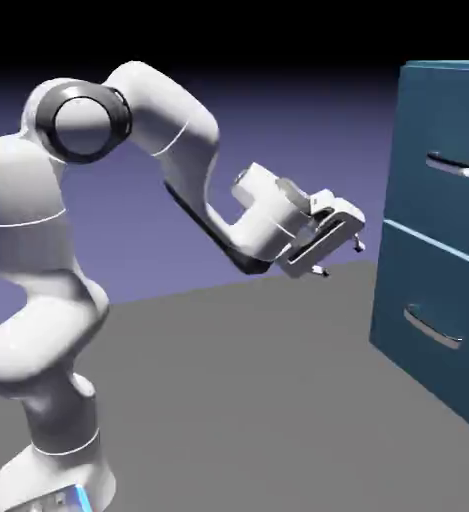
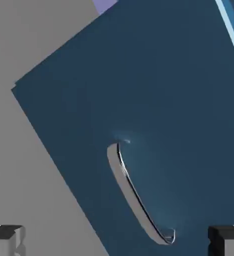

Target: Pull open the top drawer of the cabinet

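Fingers spread wide, empty — white two-finger gripper short of the tall teal-blue cabinet.
We judge the upper teal drawer front's slim silver bar handle lies up and right — its bar level.

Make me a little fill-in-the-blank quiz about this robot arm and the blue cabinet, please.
1. The cabinet has ___ drawers, one above the other.
2. The pincer is ___, holding nothing.
3. Each drawer's handle is coloured ___, like the top drawer's handle.
4. In the exterior view, the pincer hangs level with the seam between the drawers, to the cabinet's ___.

Missing words: two; open; silver; left
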Motion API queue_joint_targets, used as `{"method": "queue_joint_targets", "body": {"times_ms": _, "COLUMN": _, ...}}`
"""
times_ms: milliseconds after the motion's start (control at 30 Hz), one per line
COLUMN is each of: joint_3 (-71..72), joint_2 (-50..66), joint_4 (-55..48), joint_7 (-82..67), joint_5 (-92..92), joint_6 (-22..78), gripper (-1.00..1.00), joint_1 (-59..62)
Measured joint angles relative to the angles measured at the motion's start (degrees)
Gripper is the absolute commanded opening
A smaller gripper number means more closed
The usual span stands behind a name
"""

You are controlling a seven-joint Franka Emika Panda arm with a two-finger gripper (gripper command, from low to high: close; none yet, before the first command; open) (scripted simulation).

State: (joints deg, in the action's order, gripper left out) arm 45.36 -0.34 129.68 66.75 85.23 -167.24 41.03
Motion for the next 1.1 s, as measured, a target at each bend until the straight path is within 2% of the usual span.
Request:
{"method": "queue_joint_targets", "body": {"times_ms": 1000, "joint_3": 39.8, "joint_2": 28.3, "joint_4": -27.5, "joint_7": 21.3, "joint_5": 74.8, "joint_6": 5.9, "gripper": 0.0, "joint_1": 36.5}}
{"method": "queue_joint_targets", "body": {"times_ms": 1100, "joint_3": 38.5, "joint_2": 29.4, "joint_4": -29.2, "joint_7": 20.3, "joint_5": 74.8, "joint_6": 5.8, "gripper": 0.0, "joint_1": 34.7}}
